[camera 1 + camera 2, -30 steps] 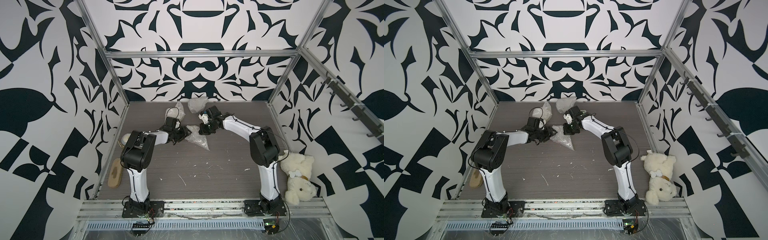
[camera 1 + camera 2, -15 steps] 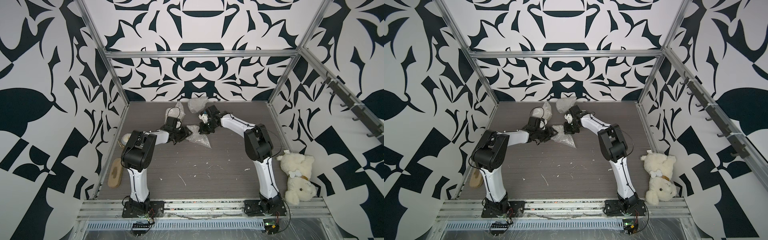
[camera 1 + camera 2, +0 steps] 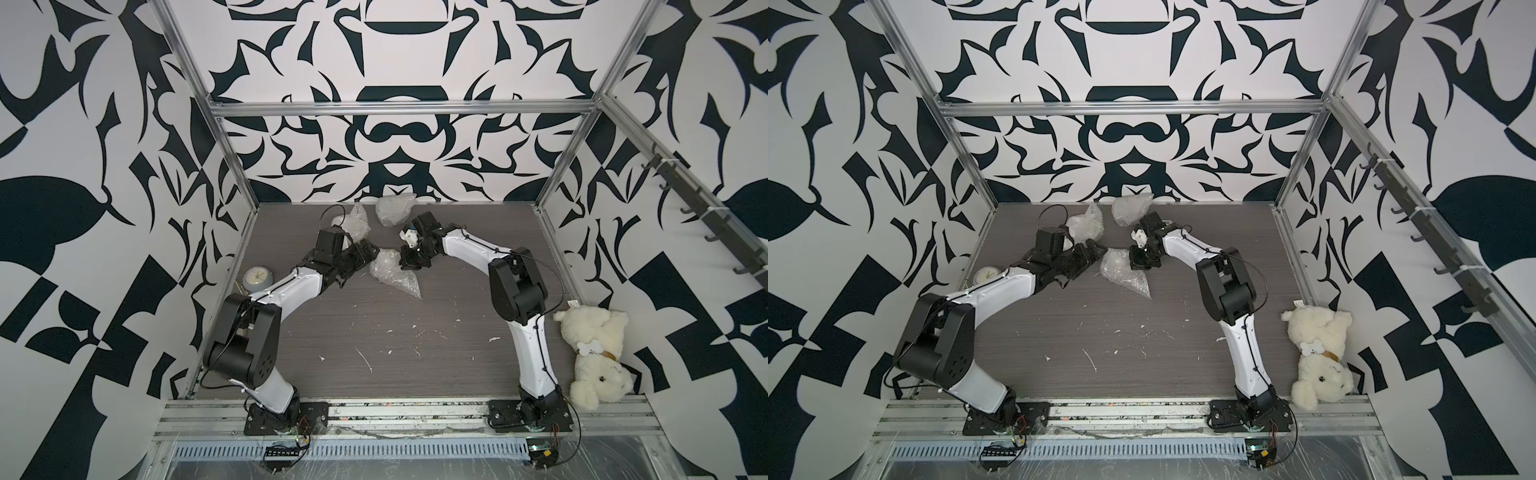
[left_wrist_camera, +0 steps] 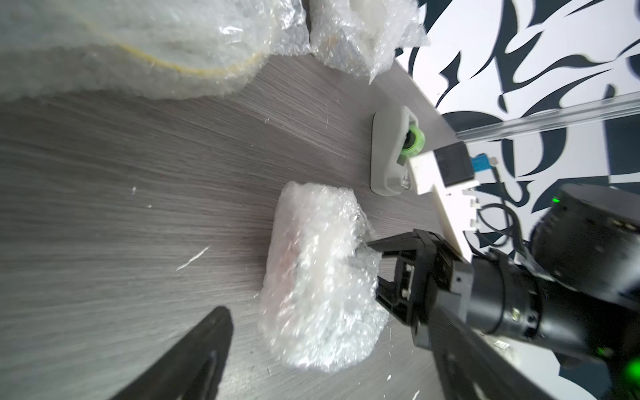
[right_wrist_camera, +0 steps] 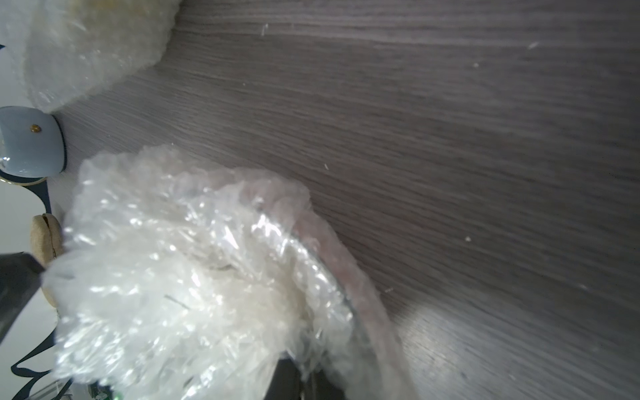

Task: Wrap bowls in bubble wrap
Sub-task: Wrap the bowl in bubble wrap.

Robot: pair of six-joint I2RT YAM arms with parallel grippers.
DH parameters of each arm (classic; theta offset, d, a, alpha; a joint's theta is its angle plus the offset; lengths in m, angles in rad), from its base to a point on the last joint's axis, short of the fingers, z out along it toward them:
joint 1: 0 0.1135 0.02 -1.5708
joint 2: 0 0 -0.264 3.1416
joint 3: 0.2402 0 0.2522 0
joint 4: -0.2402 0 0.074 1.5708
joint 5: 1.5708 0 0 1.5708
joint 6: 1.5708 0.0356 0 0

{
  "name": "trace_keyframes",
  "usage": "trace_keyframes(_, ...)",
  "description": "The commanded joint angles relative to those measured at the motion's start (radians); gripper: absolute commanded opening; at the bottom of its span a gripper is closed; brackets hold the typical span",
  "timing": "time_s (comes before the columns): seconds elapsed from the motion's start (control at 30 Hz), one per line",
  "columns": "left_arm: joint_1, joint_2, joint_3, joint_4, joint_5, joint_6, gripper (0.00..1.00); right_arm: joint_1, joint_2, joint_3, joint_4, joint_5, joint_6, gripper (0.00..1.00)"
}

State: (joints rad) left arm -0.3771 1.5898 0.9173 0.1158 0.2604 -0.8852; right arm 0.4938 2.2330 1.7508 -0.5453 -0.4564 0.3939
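Right jaws pinch crumpled, glossy bubble wrap | left jaws apart

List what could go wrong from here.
1. The right tool pinches only a fold of the middle bundle's bubble wrap, while the left tool stands open beside it: a pull might peel the film away.
2. Its loose tail could unroll.
3. The tape dispenser sits close by the right tool; a swing may knock it.

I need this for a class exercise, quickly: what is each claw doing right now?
Left claw: open, holding nothing.
Right claw: closed on the bubble wrap.
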Motion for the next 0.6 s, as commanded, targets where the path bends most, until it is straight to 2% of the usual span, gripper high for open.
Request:
trace_keyframes(0.0, -0.043, 0.021, -0.079, 0.113, 0.014, -0.110, 0.95, 0.002, -0.024, -0.020, -0.018, 0.031, 0.014, 0.08)
trace_keyframes(0.3, -0.063, 0.170, -0.048, 0.217, 0.075, -0.164, 0.93, 0.016, -0.055, -0.029, -0.015, 0.044, 0.015, 0.08)
trace_keyframes(0.57, -0.060, 0.306, 0.041, 0.210, 0.071, -0.126, 0.90, 0.035, -0.077, -0.050, 0.005, 0.037, 0.026, 0.08)
